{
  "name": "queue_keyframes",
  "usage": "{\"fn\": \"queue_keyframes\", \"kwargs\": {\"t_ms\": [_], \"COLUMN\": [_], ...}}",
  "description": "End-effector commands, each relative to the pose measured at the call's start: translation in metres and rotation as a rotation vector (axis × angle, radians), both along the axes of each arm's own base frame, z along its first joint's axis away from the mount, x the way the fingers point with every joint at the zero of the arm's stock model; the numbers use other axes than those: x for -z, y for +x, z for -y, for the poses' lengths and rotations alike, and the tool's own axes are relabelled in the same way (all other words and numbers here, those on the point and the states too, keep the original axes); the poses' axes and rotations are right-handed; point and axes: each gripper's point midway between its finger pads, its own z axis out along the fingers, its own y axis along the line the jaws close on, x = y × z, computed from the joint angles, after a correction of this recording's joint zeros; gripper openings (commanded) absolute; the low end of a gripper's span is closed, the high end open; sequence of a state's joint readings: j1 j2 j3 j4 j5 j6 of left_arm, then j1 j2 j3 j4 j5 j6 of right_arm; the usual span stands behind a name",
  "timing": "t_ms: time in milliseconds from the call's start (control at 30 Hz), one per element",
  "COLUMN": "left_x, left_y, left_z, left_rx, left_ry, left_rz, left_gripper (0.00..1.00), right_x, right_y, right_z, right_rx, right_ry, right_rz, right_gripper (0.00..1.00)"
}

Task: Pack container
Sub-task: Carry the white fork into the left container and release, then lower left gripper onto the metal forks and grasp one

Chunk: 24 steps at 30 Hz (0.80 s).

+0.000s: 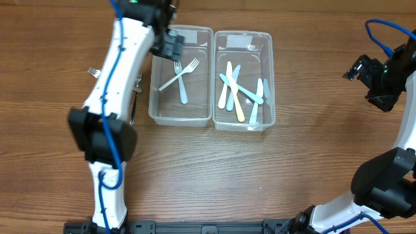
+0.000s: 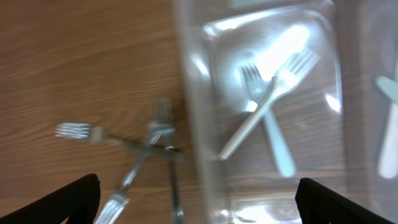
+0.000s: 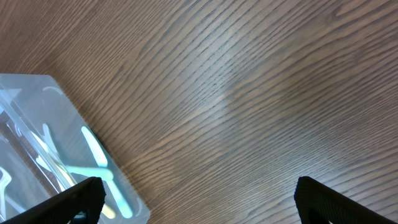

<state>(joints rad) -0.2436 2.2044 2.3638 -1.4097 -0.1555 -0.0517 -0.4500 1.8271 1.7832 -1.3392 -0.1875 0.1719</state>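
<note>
The left clear container (image 1: 181,120) sat near the middle of the desk's far edge. A white fork (image 1: 168,84) and a pale blue fork (image 1: 183,95) lay crossed inside it. The left pincer (image 1: 171,47) hung over that container's far left corner, its jaws spread wide and holding nothing. A second clear container (image 1: 244,125) stood just beside the first, on the side toward the right edge, and held pastel utensils (image 1: 237,91). Metal forks (image 2: 149,146) lay in a loose tangle on the bare wood toward the left edge.

The right pincer (image 1: 365,70) hovered well apart near the right edge, also wide and empty. The brown wood-grain desk (image 1: 260,175) filled every view.

The left arm (image 1: 117,71) covered most of the metal forks from overhead. The left wrist view was blurred but showed three of them.
</note>
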Motion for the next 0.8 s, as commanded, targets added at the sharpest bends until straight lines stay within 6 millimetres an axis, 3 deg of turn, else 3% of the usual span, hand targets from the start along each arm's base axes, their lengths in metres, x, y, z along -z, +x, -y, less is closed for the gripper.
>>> {"fn": "queue_keyframes", "kwargs": {"t_ms": [0, 67, 167, 300, 500, 567, 667, 767], "left_x": [-0.027, -0.016, 0.011, 0.059, 0.127, 0.15, 0.174, 0.184], "left_y": [0.003, 0.006, -0.002, -0.01, -0.007, -0.008, -0.011, -0.014], "left_z": [-0.043, -0.055, -0.078, -0.096, -0.097, -0.097, -0.097, -0.098], "left_rx": [-0.086, -0.249, -0.643, -0.944, -1.105, -1.131, -1.137, -1.141], "left_ry": [0.017, -0.087, -0.221, -0.226, -0.19, -0.168, -0.14, -0.126], "left_rz": [0.061, 0.041, -0.036, -0.129, -0.214, -0.25, -0.292, -0.313], "left_gripper": [1.0, 0.98, 0.73, 0.78, 0.8, 0.77, 0.74, 0.73], "right_x": [-0.009, -0.009, -0.009, -0.009, -0.008, -0.008, -0.008, -0.007], "right_y": [0.004, 0.004, 0.004, 0.003, 0.001, 0.0, -0.001, -0.002], "right_z": [-0.001, -0.001, -0.001, -0.003, -0.004, -0.004, -0.005, -0.005], "right_rx": [-0.001, -0.001, -0.002, -0.002, -0.003, -0.002, -0.003, -0.003], "right_ry": [-0.004, -0.004, -0.003, 0.002, 0.007, 0.009, 0.011, 0.013], "right_rz": [0.032, 0.031, 0.031, 0.026, 0.018, 0.013, 0.009, 0.005], "right_gripper": [1.0, 1.0, 1.0, 1.0, 1.0, 1.0, 1.0, 1.0]}}
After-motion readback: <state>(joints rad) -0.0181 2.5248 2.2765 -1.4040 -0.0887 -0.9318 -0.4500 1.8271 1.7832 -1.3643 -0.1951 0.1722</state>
